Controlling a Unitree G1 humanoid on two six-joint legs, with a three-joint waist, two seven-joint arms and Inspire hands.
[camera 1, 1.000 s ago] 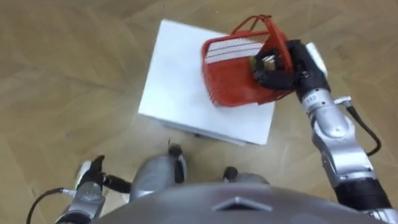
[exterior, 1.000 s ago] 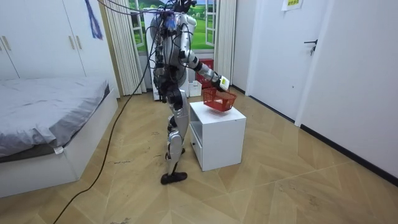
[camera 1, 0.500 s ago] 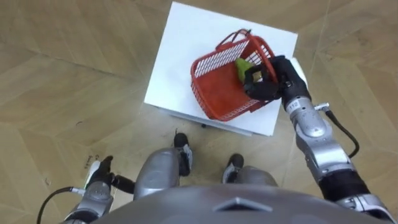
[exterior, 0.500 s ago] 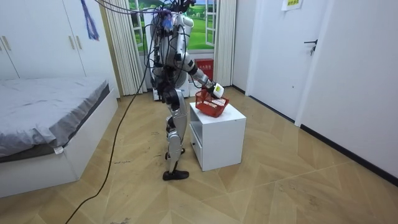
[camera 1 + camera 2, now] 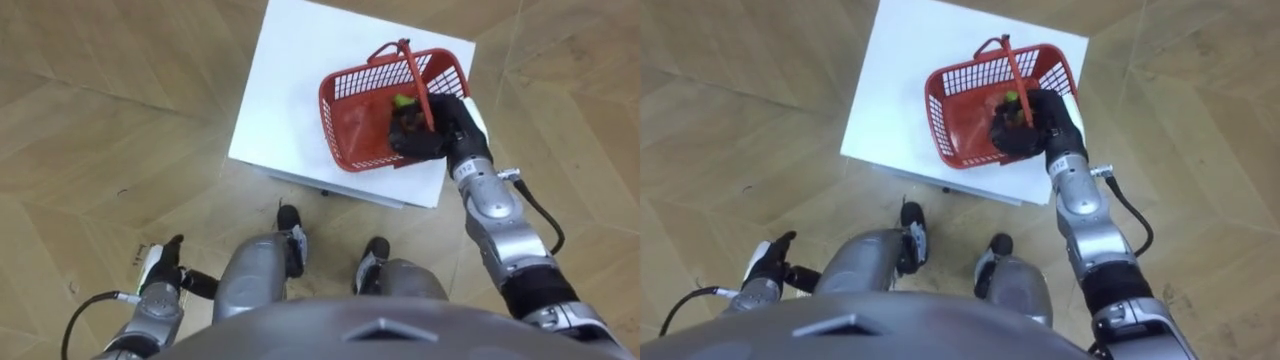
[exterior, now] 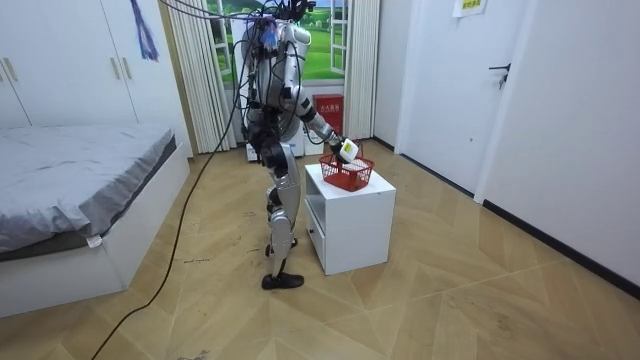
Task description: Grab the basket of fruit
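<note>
Fruit basket (image 5: 352,125) is upright over white cabinet (image 5: 285,100), right robot hand (image 5: 442,128) gripping handle.

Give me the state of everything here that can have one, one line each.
White cabinet: upright on the floor.
Fruit basket: upright, handle raised, at the cabinet's top; resting or lifted, cannot tell.
Green fruit: inside the basket.
Right hand: shut on the basket's handle.
Left hand: open, idle, low at the robot's side.
Door: shut.
</note>
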